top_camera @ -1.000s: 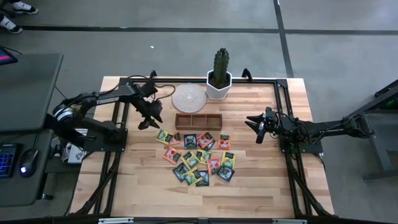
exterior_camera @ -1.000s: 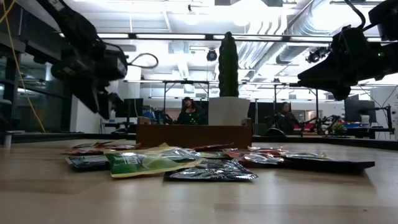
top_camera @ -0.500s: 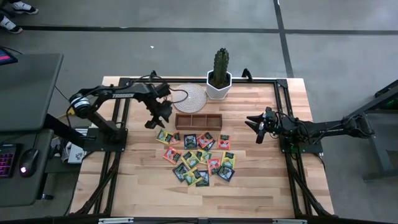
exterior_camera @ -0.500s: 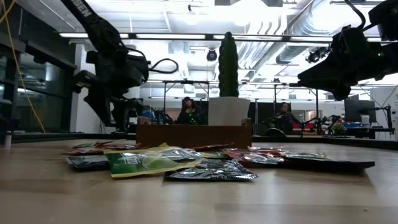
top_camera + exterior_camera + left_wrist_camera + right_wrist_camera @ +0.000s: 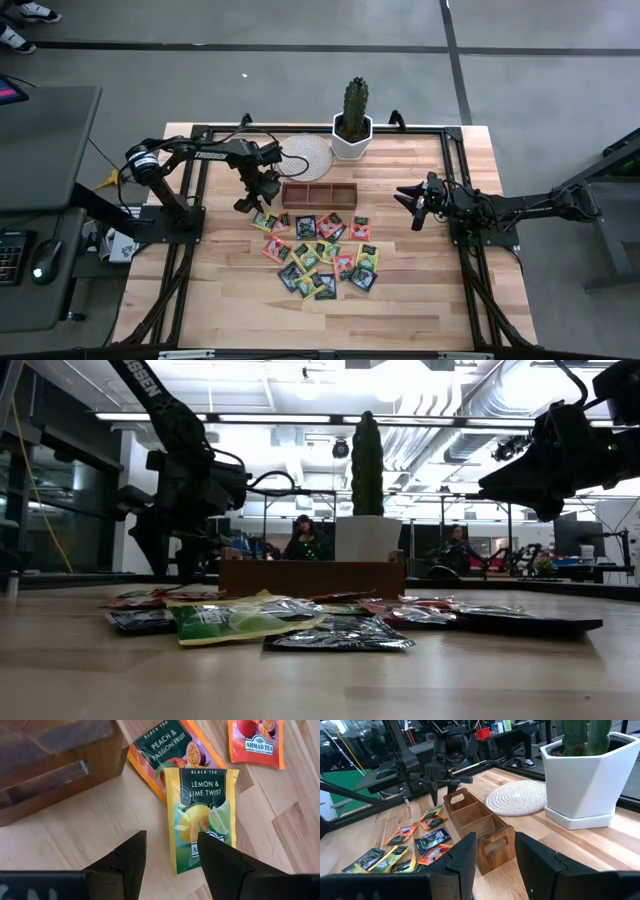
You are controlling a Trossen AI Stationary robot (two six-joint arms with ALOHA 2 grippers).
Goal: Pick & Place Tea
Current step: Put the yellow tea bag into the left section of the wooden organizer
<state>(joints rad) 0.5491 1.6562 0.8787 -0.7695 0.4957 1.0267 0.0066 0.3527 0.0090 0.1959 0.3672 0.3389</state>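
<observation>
Several small flat tea packets, yellow, orange, green and dark, lie scattered flat on the table in front of the brown wooden tray. My left gripper is open and points down just off the tray's left end. In the left wrist view its left finger hangs over the bare wood and its right finger over a yellow lemon-and-lime packet, which partly overlaps an orange peach packet. It touches neither. My right gripper is open and held in the air at the table's right side, facing the tray.
A cactus in a white pot and a round woven coaster stand behind the tray near the far edge. Black frame rails run along the table's left and right sides. Bare wood lies along the near edge. People sit in the room beyond.
My left gripper has moved toward the table's right, close by the tray's left end and the nearest packets, and has come down toward the table. It stays open. The packets and my right arm have not moved.
</observation>
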